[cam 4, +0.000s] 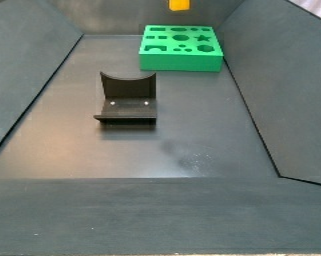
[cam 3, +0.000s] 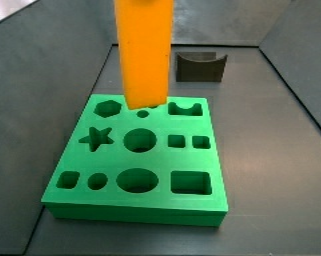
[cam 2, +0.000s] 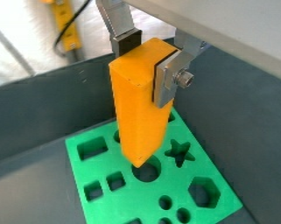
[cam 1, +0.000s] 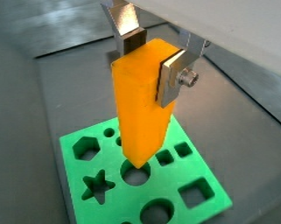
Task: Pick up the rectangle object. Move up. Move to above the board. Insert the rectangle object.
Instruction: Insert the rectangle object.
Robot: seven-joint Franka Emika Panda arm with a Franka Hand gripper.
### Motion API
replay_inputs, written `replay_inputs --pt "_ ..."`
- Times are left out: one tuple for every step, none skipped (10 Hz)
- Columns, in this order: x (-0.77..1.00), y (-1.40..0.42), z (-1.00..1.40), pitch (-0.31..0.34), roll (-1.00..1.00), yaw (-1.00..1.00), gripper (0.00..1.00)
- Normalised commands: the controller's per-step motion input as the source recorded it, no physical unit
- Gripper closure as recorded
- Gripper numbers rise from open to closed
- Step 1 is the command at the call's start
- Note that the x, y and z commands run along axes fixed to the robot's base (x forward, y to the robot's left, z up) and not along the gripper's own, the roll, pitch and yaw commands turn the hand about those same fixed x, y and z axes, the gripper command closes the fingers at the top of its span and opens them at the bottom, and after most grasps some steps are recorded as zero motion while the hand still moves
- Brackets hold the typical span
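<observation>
Closest to your wrist cameras is the pincer [cam 1: 152, 59], its flat silver fingers [cam 1: 174, 77] with dark pads pressed against opposite faces of the rectangle object [cam 1: 143, 101], a tall plain orange block that it holds upright by its upper part. You can see in both wrist views that the jaws are spread just to the block's width. The block's lower end hangs over the board [cam 1: 199, 166], a thick bright green slab lying flat on the dark surface [cam 4: 176, 140]; in a side view the orange block [cam 3: 143, 50] has its bottom end over the board's far rows [cam 3: 192, 154], near the hexagon hole [cam 3: 108, 104] and the arch cut-out [cam 3: 187, 106], and it hangs clear above the green top. Star, circle and square holes lie open around it, nothing standing in any of them. In a side view only the very bottom of the block [cam 4: 180, 4] shows at the upper edge, above the board [cam 4: 182, 62]. The fixture [cam 4: 127, 100], a dark bracket on its base plate, stands well apart from the board, with bare floor between them. The surface is bounded by sloping dark walls on all sides, and the board sits close to the wall on one side, with open floor on others. No writing or labels can be read anywhere.
</observation>
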Motion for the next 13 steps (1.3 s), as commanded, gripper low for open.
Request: replay_inputs --pt "0.51 -0.21 -0.03 -0.046 -0.01 -0.48 1.00" --pt "-0.03 0.00 0.00 0.000 0.00 0.00 1.00" --pt "0.20 -0.31 -0.21 0.000 0.01 -0.03 1.00" --pt "0.49 -0.45 -0.41 0.000 0.22 -0.35 1.00" --pt "0.51 -0.44 -0.44 0.001 0.23 -0.33 1.00" --pt "0.53 -0.44 -0.40 0.000 0.21 -0.33 1.00" --pt "0.56 -0.41 -0.33 0.000 0.18 -0.35 1.00" --pt "0.59 -0.39 -0.24 0.000 0.14 -0.36 1.00" --pt "0.65 -0.27 -0.02 0.014 0.04 -0.35 1.00" --pt "0.19 0.00 0.00 0.024 0.00 -0.17 1.00" --pt "0.00 0.00 0.00 0.000 0.00 0.00 1.00" --pt "0.25 -0.03 0.00 0.040 0.07 -0.06 1.00" --pt "0.35 -0.05 0.00 0.063 0.08 -0.12 1.00"
